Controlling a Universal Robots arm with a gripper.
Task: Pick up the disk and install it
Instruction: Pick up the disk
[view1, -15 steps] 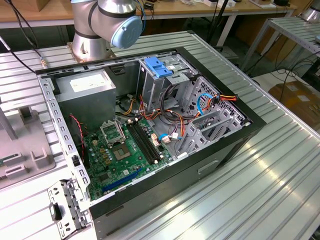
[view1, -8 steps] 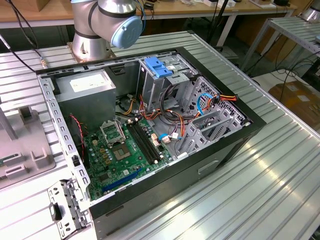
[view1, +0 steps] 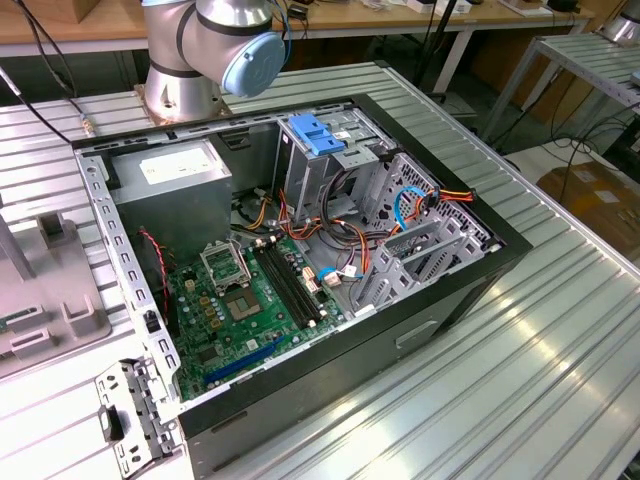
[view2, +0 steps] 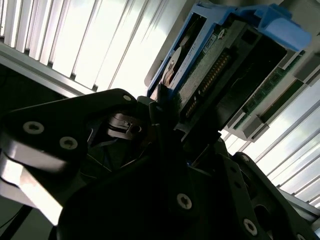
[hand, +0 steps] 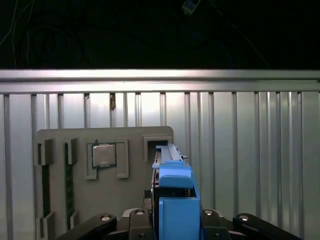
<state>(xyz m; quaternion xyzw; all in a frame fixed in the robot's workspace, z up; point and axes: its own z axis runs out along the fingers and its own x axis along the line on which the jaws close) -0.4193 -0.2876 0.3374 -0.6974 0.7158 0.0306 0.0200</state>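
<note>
A ribbed aluminium table (view1: 560, 330) (brightly lit), a wooden bench (view1: 60, 30) behind, a cardboard box (view1: 600, 195) on the floor.

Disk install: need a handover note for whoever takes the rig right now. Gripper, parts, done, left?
Gripper: shut on the disk, clamped across its blue side rails in the first wrist view.
Disk: on edge at the gripper, over the grey parts fixture, which also carries a processor chip. I cannot tell whether the disk has cleared the fixture's slot.
Done: disk grasped.
Left: the install. The disk is not in the open computer case seen in the exterior view.
</note>
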